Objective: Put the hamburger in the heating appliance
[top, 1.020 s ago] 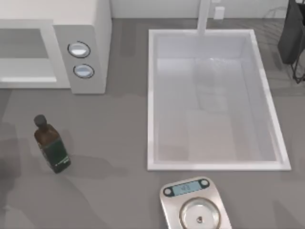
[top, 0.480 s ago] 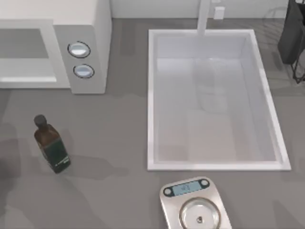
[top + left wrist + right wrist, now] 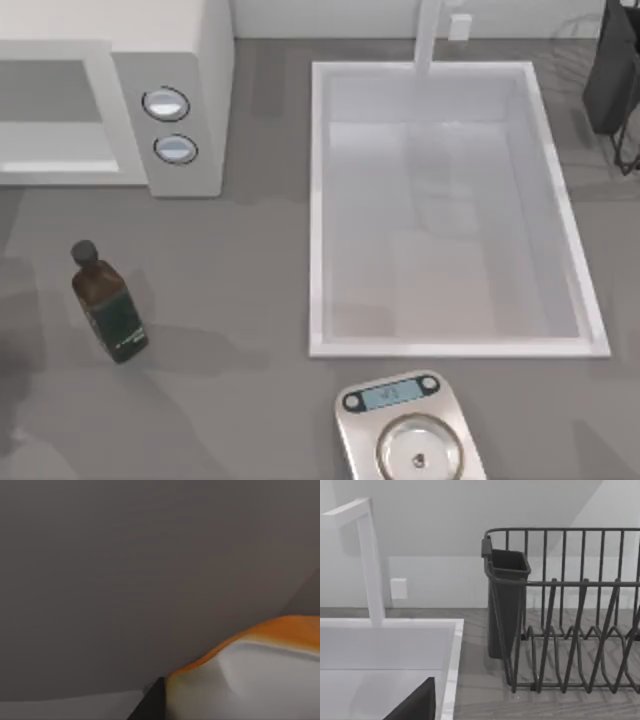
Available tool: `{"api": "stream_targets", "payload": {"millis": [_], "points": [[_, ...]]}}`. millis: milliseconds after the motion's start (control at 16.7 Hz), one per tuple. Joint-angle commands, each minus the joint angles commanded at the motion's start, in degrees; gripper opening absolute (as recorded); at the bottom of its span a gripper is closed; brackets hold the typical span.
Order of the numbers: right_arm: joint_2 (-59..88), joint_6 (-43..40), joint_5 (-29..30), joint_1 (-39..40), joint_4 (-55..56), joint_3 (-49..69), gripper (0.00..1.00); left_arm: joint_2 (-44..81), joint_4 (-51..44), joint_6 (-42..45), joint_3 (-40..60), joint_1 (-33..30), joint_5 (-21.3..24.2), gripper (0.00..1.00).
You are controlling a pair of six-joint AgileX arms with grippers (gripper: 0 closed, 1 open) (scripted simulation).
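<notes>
While the white boxy microwave [image 3: 110, 95] stands far left on the matte grey desk [image 3: 240, 300], its cavity open, the left wrist view sits close on an orange-rimmed pale rounded surface, perhaps the hamburger [image 3: 250, 675]; either tool's state I cannot tell. A dark green-labelled bottle [image 3: 108, 305] stands near left, sink [image 3: 445, 210] centre, silver scale [image 3: 408, 430] near, wire dish rack [image 3: 570, 615] far right.

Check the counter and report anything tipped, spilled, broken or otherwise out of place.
Nothing stands out. The bottle stands upright and capped near the counter's left edge, the kitchen scale lies flat in front of the sink, and the microwave stands open at the back left. No spill shows.
</notes>
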Motion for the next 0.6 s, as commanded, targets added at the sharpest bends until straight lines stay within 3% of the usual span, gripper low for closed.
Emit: {"api": "stream_targets", "payload": {"millis": [600], "points": [[0.0,0.0,0.0,0.0,0.0,0.0,1.00,-7.4,-19.9,-0.3,12.5,-0.2,0.0,0.00]]}}
